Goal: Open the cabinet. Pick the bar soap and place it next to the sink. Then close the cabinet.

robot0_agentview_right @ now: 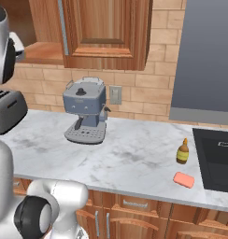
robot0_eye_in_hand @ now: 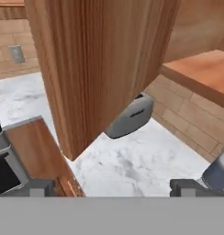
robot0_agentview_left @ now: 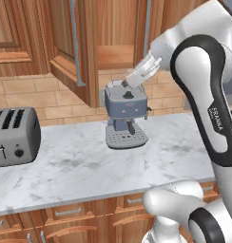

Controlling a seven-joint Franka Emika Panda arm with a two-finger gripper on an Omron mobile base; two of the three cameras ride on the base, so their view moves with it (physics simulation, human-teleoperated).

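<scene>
The reddish-brown wooden wall cabinet [robot0_agentview_left: 84, 42] runs off the top edge of the left base view, its door tops unseen. The grey slotted toaster [robot0_agentview_left: 13, 137] is cut by the left edge there. In the right base view, the dark rectangular sink [robot0_agentview_right: 216, 158] is cut by the right edge. In the hand view, the cabinet's open door hides most of the toaster at centre.
</scene>
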